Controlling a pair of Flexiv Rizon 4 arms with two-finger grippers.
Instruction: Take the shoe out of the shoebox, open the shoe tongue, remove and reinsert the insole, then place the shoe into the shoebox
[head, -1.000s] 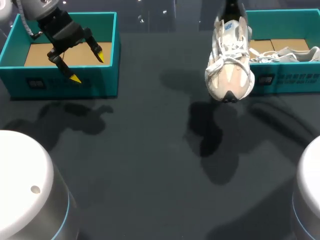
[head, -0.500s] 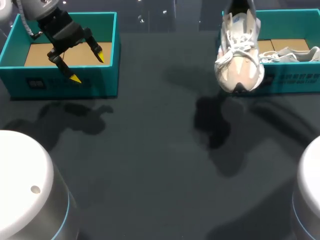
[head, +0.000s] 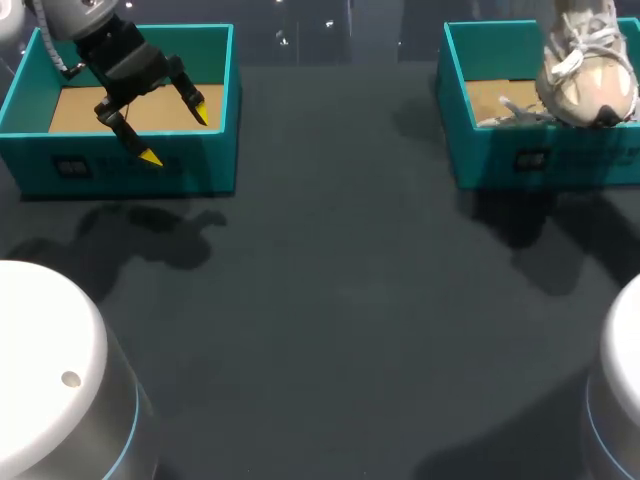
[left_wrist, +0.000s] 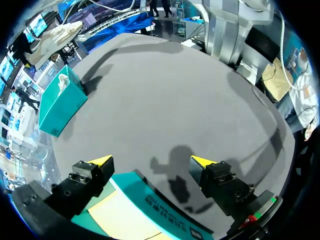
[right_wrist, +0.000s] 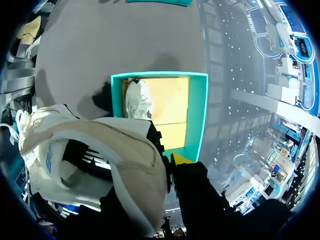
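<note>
The right pincer (right_wrist: 172, 162) is clenched on the heel of the white shoe (head: 588, 75). The shoe hangs toe-down in the air above the teal shoebox (head: 480, 160) at the dark worktop's (head: 330, 300) 1 o'clock. A second shoe (right_wrist: 137, 99) lies inside that box on its tan floor. At 11 o'clock the left pincer (head: 175, 132) hovers released, fingers spread wide, above the front wall of the other shoebox (head: 130, 170).

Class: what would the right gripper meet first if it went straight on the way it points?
Probably the cardboard floor of the right shoebox, beside the second shoe lying there, though depth is unclear.
</note>
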